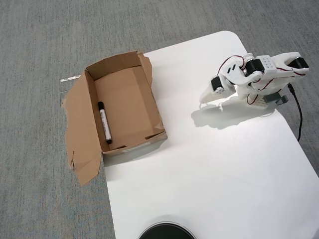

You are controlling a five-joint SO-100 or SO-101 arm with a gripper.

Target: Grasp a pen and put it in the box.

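White pen (104, 122) with black cap lying flat inside box (142, 144), hard against left inner wall, lengthwise; rest of box floor bare

Brown cardboard, torn flaps, big flap folded out to left over grey carpet (40, 45); box straddling left edge of white table (209, 174)

Wide bare tabletop between box and arm

Arm folded near table's far right corner, gripper (203, 102) pointing down at left of arm, well apart from box; cannot tell whether fingers apart or together

Black cable (298, 112) along right edge; dark round object (166, 231) at bottom edge
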